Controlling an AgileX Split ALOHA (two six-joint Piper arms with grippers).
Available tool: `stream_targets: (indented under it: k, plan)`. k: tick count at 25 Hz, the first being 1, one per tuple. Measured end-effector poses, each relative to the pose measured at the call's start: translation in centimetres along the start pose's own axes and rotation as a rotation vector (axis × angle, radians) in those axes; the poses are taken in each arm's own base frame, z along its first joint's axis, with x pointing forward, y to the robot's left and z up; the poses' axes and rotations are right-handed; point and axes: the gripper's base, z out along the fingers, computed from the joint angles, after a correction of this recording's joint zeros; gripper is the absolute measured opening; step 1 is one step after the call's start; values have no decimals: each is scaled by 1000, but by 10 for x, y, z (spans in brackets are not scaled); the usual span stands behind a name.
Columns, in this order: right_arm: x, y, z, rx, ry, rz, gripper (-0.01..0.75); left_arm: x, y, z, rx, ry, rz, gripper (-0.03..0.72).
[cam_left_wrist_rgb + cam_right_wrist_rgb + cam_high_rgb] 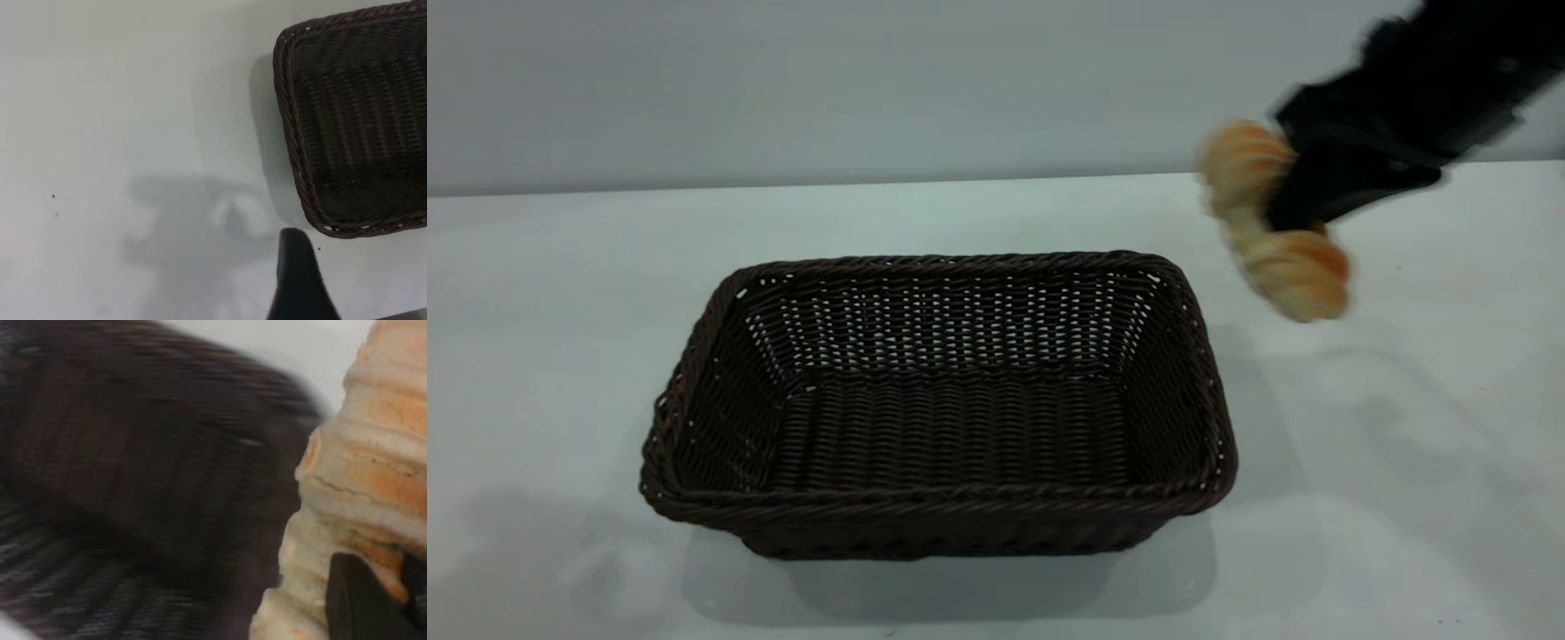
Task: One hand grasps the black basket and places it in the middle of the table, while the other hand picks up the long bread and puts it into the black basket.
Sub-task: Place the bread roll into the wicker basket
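The black basket (951, 263) stands empty on the white table (560, 284), near its middle. Up and to its right, my right gripper (1294, 203) is shut on the long bread (1303, 274) and holds it in the air, just outside the basket's right rim. In the right wrist view the ridged bread (373, 453) fills one side, with a black finger (353, 600) pressed on it and the blurred basket (133, 453) beside it. The left wrist view shows the left gripper (360, 277) open, with one finger (297, 280) in view above bare table beside a basket corner (360, 120).
A plain grey wall runs behind the table's far edge (783, 185). White tabletop lies all round the basket, with a few tiny dark specks (53, 196). The left arm does not show in the exterior view.
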Motion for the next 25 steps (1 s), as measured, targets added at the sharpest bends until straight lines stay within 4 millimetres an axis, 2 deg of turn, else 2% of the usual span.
stream_targets:
  k: [3, 5, 7, 9, 15, 19, 22, 25]
  plan:
    - [0, 45, 7, -81, 8, -67, 53, 0, 0, 0, 0, 0, 0, 529]
    - [3, 65, 13, -109, 11, -96, 76, 0, 0, 0, 0, 0, 0, 529]
    - [5, 79, 19, -119, 6, -111, 110, 0, 0, 0, 0, 0, 0, 529]
    - [6, 84, 24, -110, -4, -119, 157, 0, 0, 0, 0, 2, 0, 529]
    - [7, 84, 26, -100, -3, -136, 339, 1, 0, 0, -1, 11, 1, 529]
    - [15, 81, 22, -126, 98, -147, 379, 2, 2, 0, -18, 20, 11, 529]
    - [18, 63, 8, -84, 188, -64, 381, 5, 6, -2, -67, 43, 35, 529]
    - [18, 32, -21, 43, 235, 16, 381, 10, 13, -9, -134, 59, 63, 529]
